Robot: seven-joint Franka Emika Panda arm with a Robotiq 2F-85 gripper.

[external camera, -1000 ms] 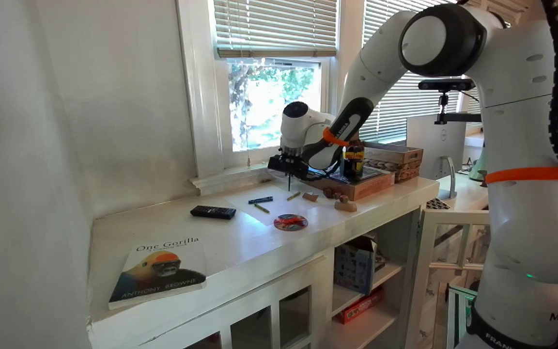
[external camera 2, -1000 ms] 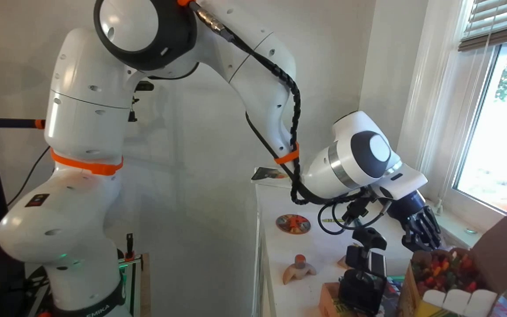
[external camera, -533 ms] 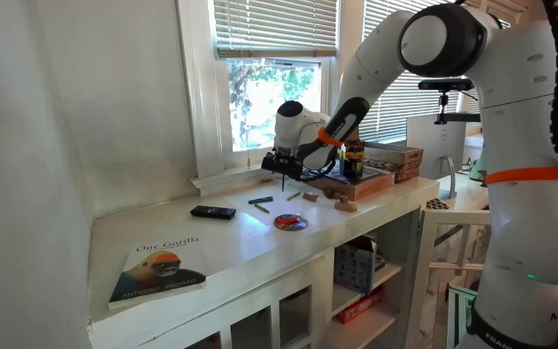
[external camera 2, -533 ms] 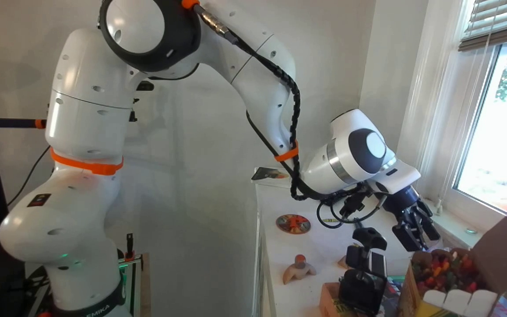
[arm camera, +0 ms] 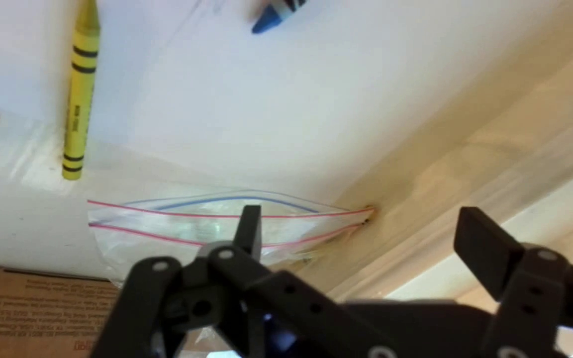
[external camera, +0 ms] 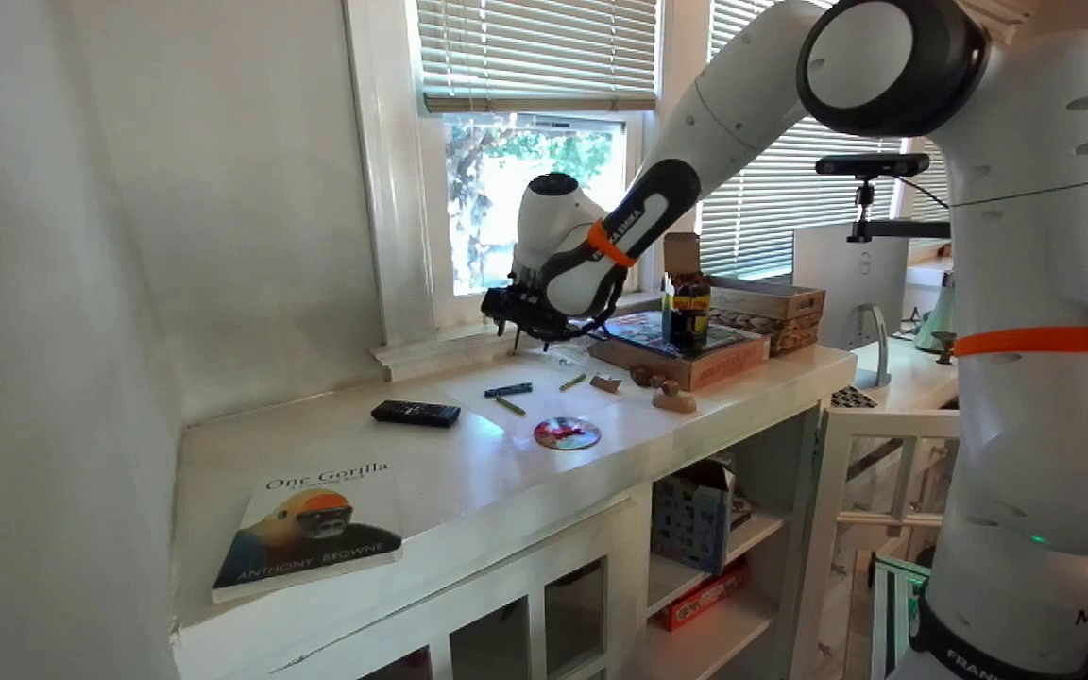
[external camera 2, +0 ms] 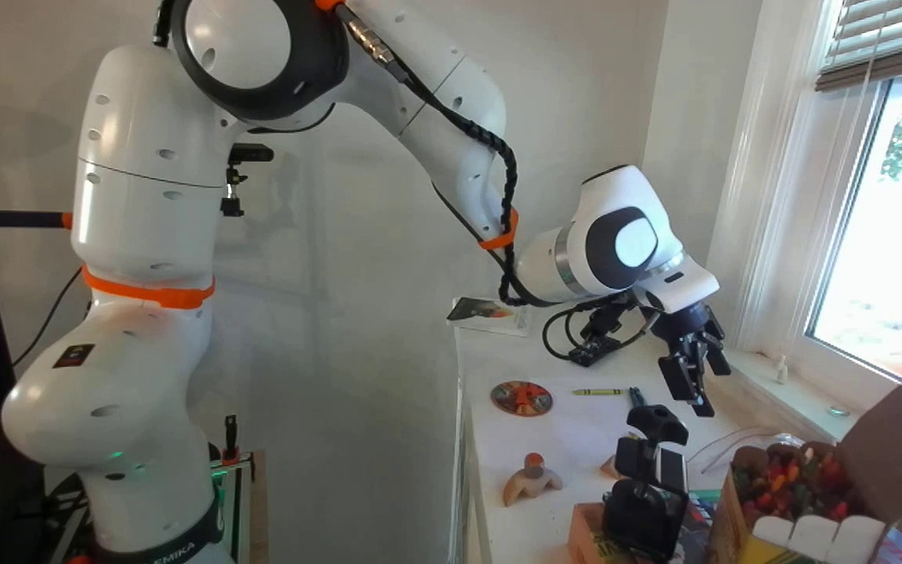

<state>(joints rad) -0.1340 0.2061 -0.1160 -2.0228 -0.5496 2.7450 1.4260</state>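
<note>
My gripper (arm camera: pixel 359 216) is open, its two black fingers wide apart with nothing between them. In both exterior views the gripper (external camera 2: pixel 709 388) hangs above the white counter near the window sill. Below it lies a clear zip bag (arm camera: pixel 167 233) with red and blue seal lines, partly hidden by the left finger. A yellow crayon (arm camera: pixel 78 109) rests left of the gripper in the wrist view, and the tip of a blue crayon (arm camera: pixel 269 19) shows at the top. An exterior view has the blue crayon (external camera: pixel 508 389) between two yellow ones, on white paper.
An open box of coloured pieces (external camera 2: pixel 799 486) stands on a flat carton (external camera: pixel 695 364) beside a wicker basket (external camera: pixel 775 326). A black camera mount (external camera 2: pixel 645 501) rises near the carton. A round red disc (external camera: pixel 567 433), remote (external camera: pixel 416 414), book (external camera: pixel 317 529) and wooden figure (external camera 2: pixel 532 479) lie on the counter.
The gripper has risen and moved away from the box of coloured pieces, leftward in both exterior views. Its fingers, close together a second ago, have spread. The crayons have not moved.
</note>
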